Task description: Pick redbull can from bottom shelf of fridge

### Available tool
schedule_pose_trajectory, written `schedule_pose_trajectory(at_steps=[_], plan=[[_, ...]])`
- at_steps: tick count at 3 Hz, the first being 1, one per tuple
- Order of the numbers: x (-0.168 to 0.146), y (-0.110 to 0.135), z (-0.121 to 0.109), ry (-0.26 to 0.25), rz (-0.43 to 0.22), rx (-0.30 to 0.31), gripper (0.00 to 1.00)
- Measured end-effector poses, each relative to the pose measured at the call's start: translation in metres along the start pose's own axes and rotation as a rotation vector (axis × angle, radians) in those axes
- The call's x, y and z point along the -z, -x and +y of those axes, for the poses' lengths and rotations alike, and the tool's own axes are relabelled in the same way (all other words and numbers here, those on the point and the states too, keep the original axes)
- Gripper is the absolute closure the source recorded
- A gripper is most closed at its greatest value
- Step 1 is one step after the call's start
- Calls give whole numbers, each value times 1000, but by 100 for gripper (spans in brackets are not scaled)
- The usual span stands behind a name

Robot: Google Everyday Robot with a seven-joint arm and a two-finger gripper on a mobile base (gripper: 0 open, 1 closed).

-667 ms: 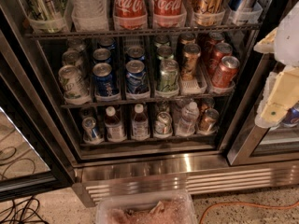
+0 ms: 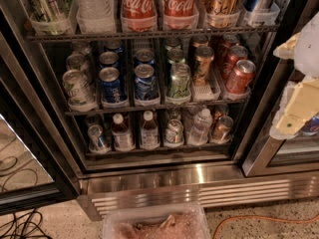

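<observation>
The fridge stands open in front of me, with a steel frame and a dark interior. Its bottom shelf holds the slim blue-and-silver redbull can at the far left, upright in a clear tray. To the can's right stand two small brown bottles, a silver can, a clear bottle and a copper-brown can. My gripper, white and cream, hangs at the right edge of the view, outside the fridge. It is well to the right of the can and higher than it.
The middle shelf holds wider blue, green and red cans. The top shelf holds cola cans. The open glass door is at left, with black cables on the floor. A clear plastic bin and an orange cable lie below the vented base.
</observation>
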State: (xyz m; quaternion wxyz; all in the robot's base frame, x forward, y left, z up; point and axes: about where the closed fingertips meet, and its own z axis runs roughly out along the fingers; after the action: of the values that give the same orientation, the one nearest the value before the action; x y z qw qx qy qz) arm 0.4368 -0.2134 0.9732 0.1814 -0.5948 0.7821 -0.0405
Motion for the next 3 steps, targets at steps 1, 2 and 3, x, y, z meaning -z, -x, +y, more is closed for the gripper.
schedule_pose_trajectory(at_steps=[1, 2, 3], plan=[[-12, 1, 25, -42, -76, -24, 0], [-37, 1, 35, -10, -203, -27, 0], [-34, 10, 38, -3, -239, -3, 0]])
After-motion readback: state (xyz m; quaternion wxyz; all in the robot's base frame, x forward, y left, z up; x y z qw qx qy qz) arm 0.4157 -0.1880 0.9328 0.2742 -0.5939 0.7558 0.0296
